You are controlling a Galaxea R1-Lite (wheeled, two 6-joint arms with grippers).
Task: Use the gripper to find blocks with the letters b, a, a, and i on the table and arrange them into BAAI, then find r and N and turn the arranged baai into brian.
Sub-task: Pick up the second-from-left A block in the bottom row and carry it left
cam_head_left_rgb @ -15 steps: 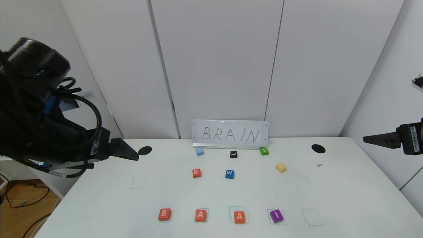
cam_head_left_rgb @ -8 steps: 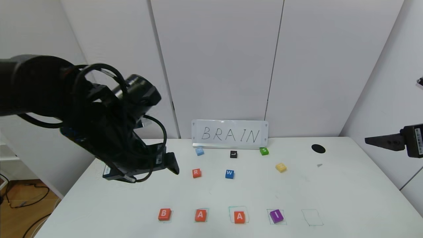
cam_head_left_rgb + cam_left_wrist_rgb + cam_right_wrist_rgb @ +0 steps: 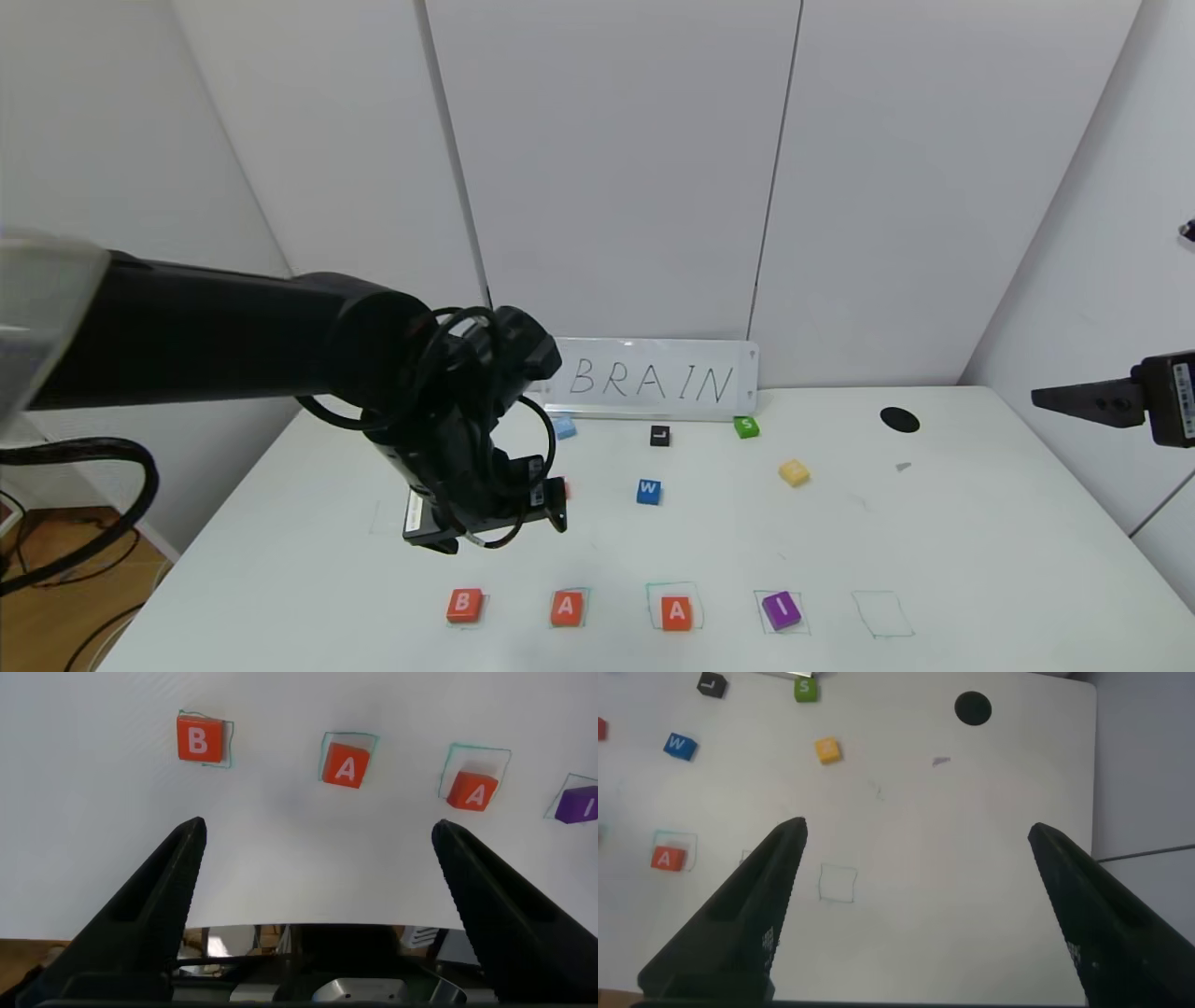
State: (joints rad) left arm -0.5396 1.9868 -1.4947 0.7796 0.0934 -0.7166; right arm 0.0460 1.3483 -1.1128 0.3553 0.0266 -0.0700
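The blocks stand in a row at the front of the table [image 3: 980, 560]: orange-red B [image 3: 464, 605], A [image 3: 567, 608], A [image 3: 677, 613] and purple I [image 3: 780, 609]. They also show in the left wrist view: B [image 3: 197, 740], A [image 3: 345, 765], A [image 3: 473, 791], I [image 3: 579, 805]. My left gripper [image 3: 495, 532] hangs open and empty behind the row [image 3: 318, 829]. It covers r, of which only a red sliver [image 3: 566, 488] shows. The yellow N [image 3: 794, 472] lies right of centre [image 3: 827, 749]. My right gripper [image 3: 1041, 399] is open and empty at the right edge [image 3: 915, 835].
A BRAIN sign [image 3: 651, 378] stands at the back. In front of it lie a light blue block [image 3: 563, 427], a black L [image 3: 660, 435], a green S [image 3: 746, 427] and a blue W [image 3: 649, 491]. An empty green square [image 3: 882, 614] is right of I. A black hole [image 3: 899, 420] is back right.
My left arm has swung from the table's left edge out over the middle and now covers the R block. The right arm has barely moved. No block has moved.
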